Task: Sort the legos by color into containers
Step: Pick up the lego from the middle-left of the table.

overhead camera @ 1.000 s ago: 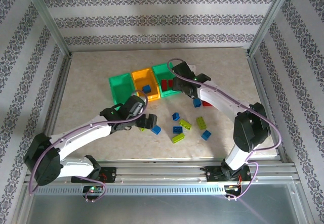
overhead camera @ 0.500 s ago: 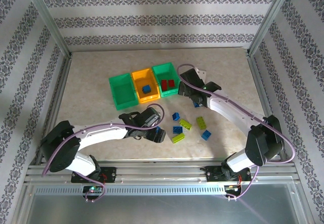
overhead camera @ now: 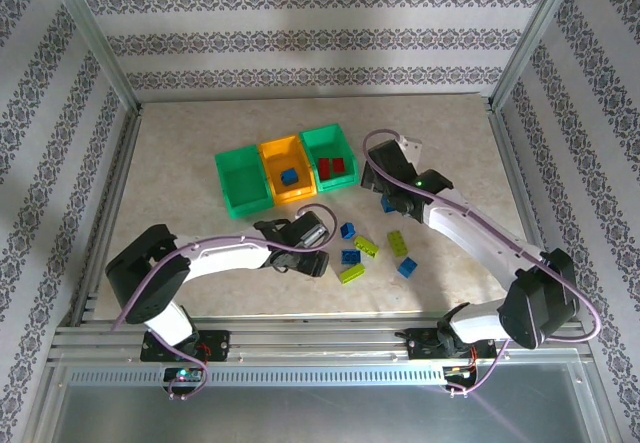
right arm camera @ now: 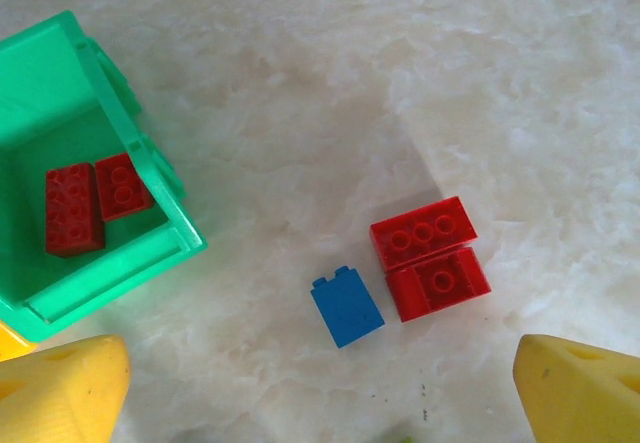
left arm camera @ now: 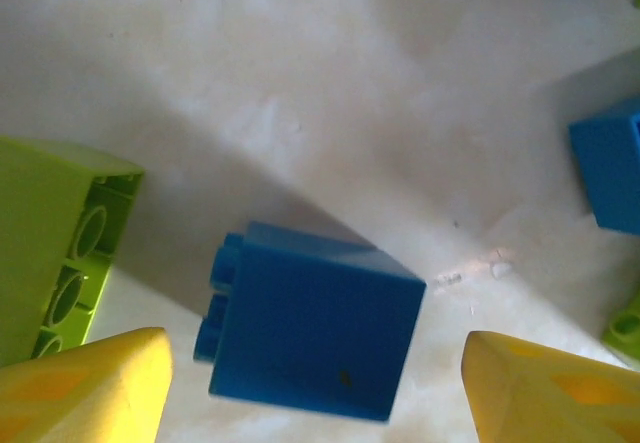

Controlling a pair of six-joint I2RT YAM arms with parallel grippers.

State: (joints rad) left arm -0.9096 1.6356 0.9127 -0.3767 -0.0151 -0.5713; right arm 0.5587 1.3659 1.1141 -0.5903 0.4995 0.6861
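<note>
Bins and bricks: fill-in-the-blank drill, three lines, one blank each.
The two bricks in the green bin are ___.
The brick in the orange bin is ___.
Right of the loose blue brick on the table lie ___ red bricks.
Missing words: red; blue; two.

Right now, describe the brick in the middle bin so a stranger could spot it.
On the table, find the orange-yellow bin between two green ones. Inside lies one blue brick, alone there; the right green bin holds two red bricks.
</note>
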